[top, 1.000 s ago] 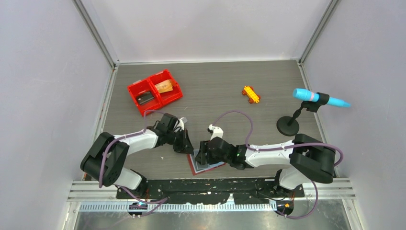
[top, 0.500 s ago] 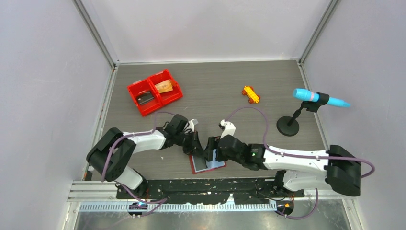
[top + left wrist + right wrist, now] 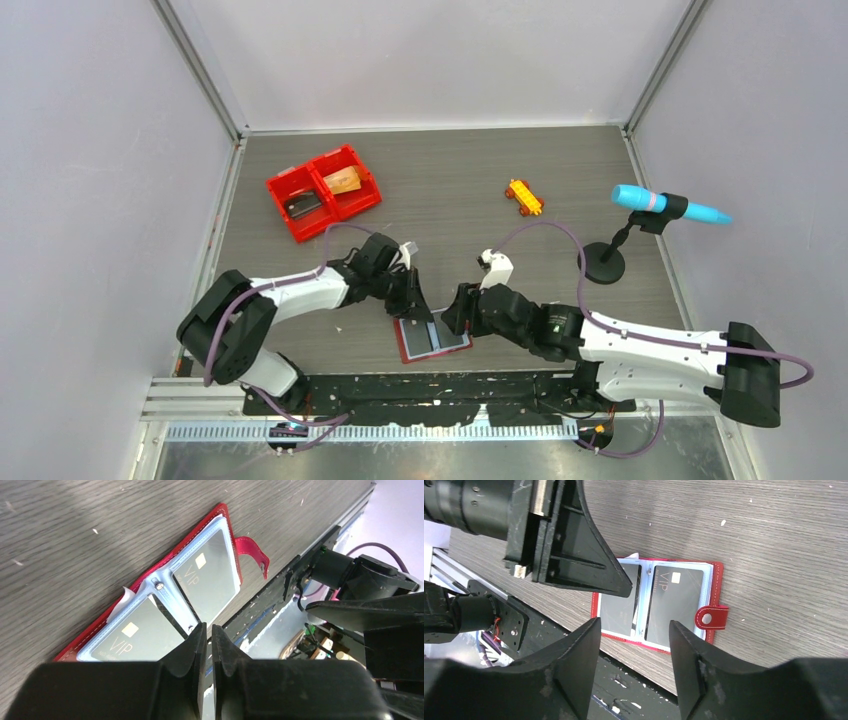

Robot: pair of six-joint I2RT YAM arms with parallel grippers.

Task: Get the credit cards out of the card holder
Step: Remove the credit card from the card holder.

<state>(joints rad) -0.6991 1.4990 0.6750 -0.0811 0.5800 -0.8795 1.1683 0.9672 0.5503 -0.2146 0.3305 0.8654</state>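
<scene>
The card holder (image 3: 405,343) lies open and flat near the table's front edge, dark red with pale blue lining (image 3: 165,577) and a snap tab (image 3: 711,617). Two dark grey credit cards marked VIP sit in its sleeves, one on each side (image 3: 674,605) (image 3: 618,607). My left gripper (image 3: 420,311) is shut, its tip (image 3: 209,627) over the top of the fold between the two cards, with nothing visible between its fingers. My right gripper (image 3: 634,623) hangs open just right of and above the holder (image 3: 457,318), holding nothing.
A red two-compartment bin (image 3: 323,192) with items inside stands at the back left. An orange-yellow toy vehicle (image 3: 524,197) lies at the back right. A blue microphone-like object (image 3: 660,206) on a black stand (image 3: 601,264) is at the right. A metal rail (image 3: 440,385) runs along the front edge.
My right gripper has drawn off the holder to the right, uncovering it. My left gripper has moved right to the holder's top edge.
</scene>
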